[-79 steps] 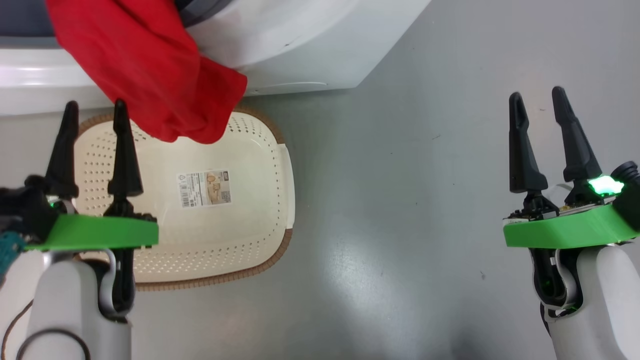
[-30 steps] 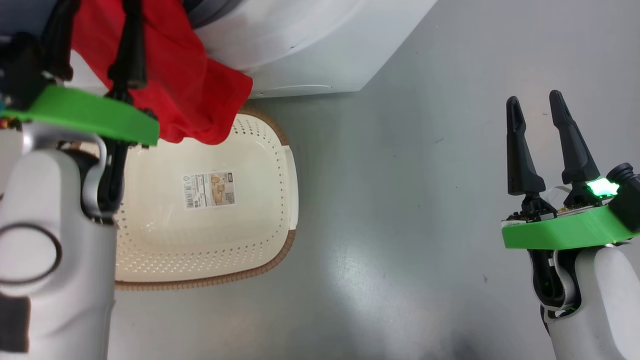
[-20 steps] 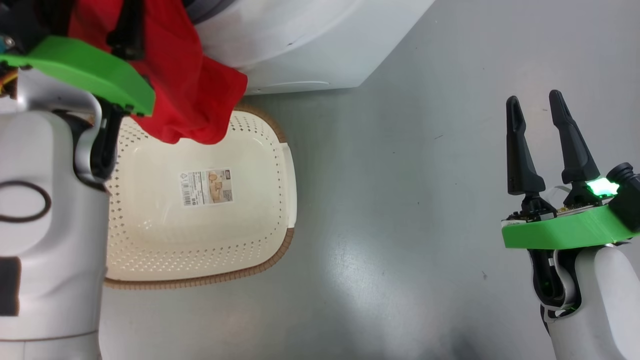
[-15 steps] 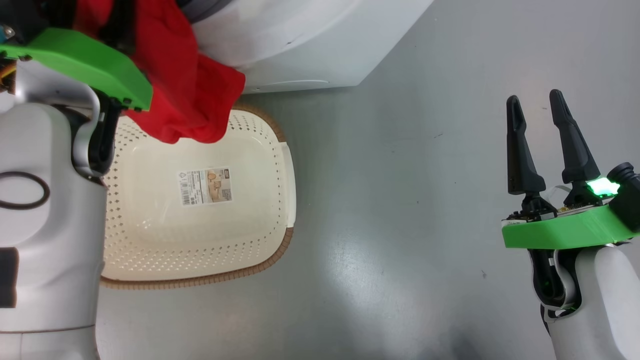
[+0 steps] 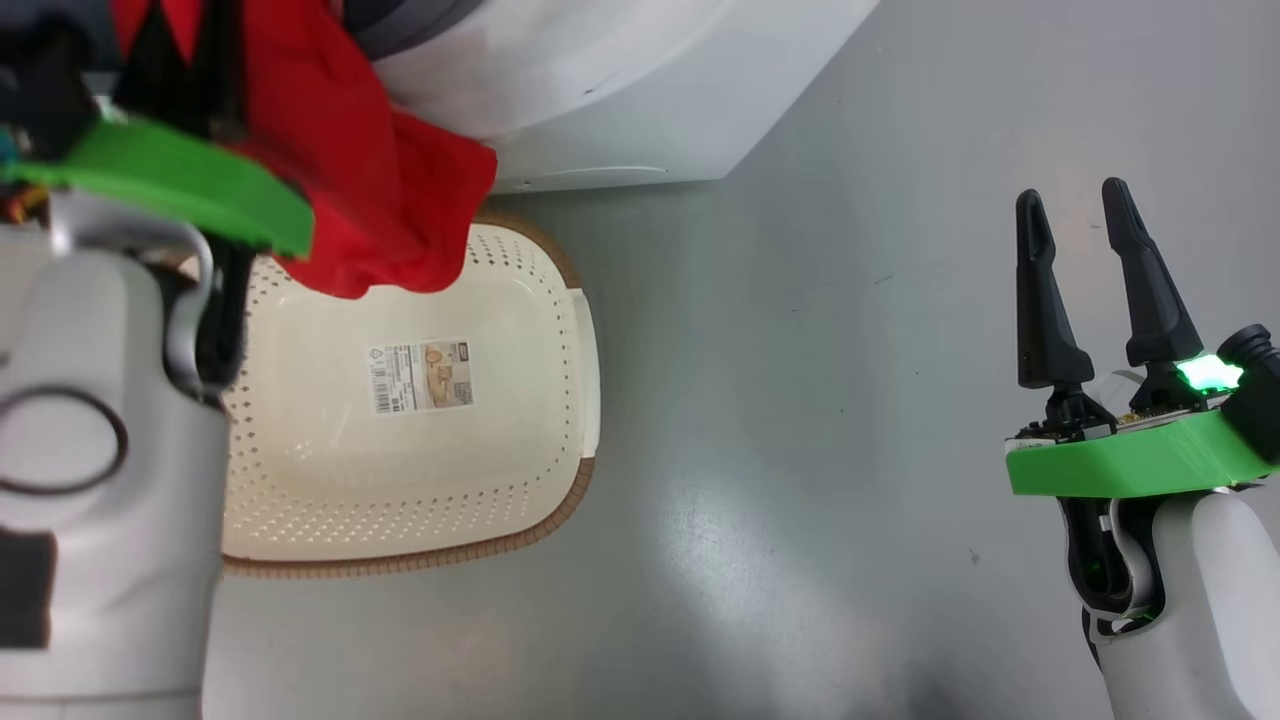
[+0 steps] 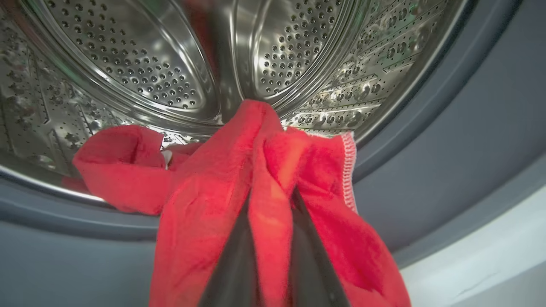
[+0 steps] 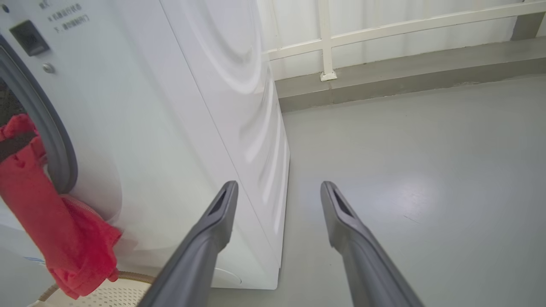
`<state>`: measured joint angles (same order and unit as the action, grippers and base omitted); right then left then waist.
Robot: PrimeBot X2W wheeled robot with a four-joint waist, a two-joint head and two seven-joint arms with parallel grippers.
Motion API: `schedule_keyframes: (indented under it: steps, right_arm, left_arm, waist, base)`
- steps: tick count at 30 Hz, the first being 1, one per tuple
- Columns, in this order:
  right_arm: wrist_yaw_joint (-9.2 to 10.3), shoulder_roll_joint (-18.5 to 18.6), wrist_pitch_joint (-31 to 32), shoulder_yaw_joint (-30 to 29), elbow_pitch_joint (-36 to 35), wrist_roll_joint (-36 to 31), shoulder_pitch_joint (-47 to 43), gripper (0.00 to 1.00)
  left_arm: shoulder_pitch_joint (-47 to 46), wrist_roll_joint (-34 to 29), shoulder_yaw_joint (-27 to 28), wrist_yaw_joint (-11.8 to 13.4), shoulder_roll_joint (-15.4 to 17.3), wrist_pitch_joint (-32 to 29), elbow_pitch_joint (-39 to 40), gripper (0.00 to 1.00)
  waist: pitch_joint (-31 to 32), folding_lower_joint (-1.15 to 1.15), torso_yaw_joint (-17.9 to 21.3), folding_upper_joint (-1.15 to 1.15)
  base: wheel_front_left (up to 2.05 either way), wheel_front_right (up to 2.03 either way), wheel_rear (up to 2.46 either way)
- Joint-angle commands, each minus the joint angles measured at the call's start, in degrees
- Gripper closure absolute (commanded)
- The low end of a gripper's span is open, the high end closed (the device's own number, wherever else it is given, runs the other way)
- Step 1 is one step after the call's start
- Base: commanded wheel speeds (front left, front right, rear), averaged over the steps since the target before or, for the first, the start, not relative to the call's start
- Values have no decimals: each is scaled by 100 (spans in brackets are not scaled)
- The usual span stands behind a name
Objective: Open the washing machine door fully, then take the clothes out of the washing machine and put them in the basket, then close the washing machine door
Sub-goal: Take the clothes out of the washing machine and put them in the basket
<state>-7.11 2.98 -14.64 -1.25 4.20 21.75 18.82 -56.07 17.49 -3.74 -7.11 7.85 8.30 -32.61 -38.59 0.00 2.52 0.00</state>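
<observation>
1. Red fabric of the clothes (image 6: 204,179) sits pinched between the left fingers (image 6: 230,273), which stand narrow, clamped on a fold.
2. Ahead of the fingers, one end of the clothes lies over the grey gasket (image 6: 426,140), inside the steel drum (image 6: 149,64) of the washing machine (image 5: 620,90).
3. Below the fingers, the other end hangs down the machine front, its lowest fold above the far rim of the basket (image 5: 585,350).
4. Long axis: near vertical, drum lip to basket.
5. Judgement: the coming move requires a pull out of the drum, then a descent toward the basket's middle.
6. The right fingers (image 5: 1042,300) stand wide, empty, well apart over the floor (image 5: 800,450); the left arm is nearer.
</observation>
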Motion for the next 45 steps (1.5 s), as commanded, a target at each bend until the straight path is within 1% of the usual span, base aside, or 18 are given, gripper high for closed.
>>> schedule_keyframes:
  steps: [1, 7, 13, 16, 20, 24, 32, 33, 38, 45]
  right_arm:
    - [-37, -11, -36, 89, -146, 52, -135, 0]
    - [-37, -11, -36, 83, -145, 63, -173, 0]
    - [-37, -11, -36, 84, -147, 44, -178, 0]
    - [-37, -11, -36, 94, -147, 29, -175, 0]
    - [-37, -11, -36, 101, -154, 18, -173, 0]
    - [-37, -11, -36, 118, -153, 14, -161, 0]
    - [-37, -11, -36, 159, -140, 34, -132, 0]
    - [-37, -11, -36, 159, -140, 34, -132, 0]
    - [-37, -11, -36, 165, -155, 34, -126, 0]
    - [-37, -11, -36, 193, -199, 33, -38, 0]
  left_arm:
    - [348, 40, 134, -7, 223, 104, 244, 100]
    - [1237, 198, 219, 80, 146, 201, 765, 100]
    - [2076, 274, 138, 163, 11, 80, 1270, 100]
    - [2409, 335, 85, 194, -66, -6, 1369, 100]
    - [2693, 364, 17, 232, -120, -59, 1267, 100]
    - [2809, 433, -31, 236, -180, -58, 927, 100]
    - [2631, 544, -114, 157, -202, 110, -268, 100]
    - [2631, 544, -114, 157, -202, 110, -268, 100]
    - [2276, 564, -221, 78, -192, 304, -1118, 100]
    - [1532, 611, -361, -3, -172, 554, -2276, 100]
  waist:
    - [24, 0, -17, 0]
    - [78, 0, -58, 0]
    - [97, 0, -99, 0]
    - [94, 0, -106, 0]
    - [78, 0, -103, 0]
    - [50, 0, -80, 0]
    - [-7, 0, -2, 0]
    - [-7, 0, -2, 0]
    - [-59, 0, 25, 0]
    - [-284, 0, 81, 0]
  base:
    - [0, 0, 0]
    - [0, 0, 0]
    - [0, 0, 0]
    - [0, 0, 0]
    - [0, 0, 0]
    - [0, 0, 0]
    - [0, 0, 0]
    - [0, 0, 0]
    - [0, 0, 0]
    - [0, 0, 0]
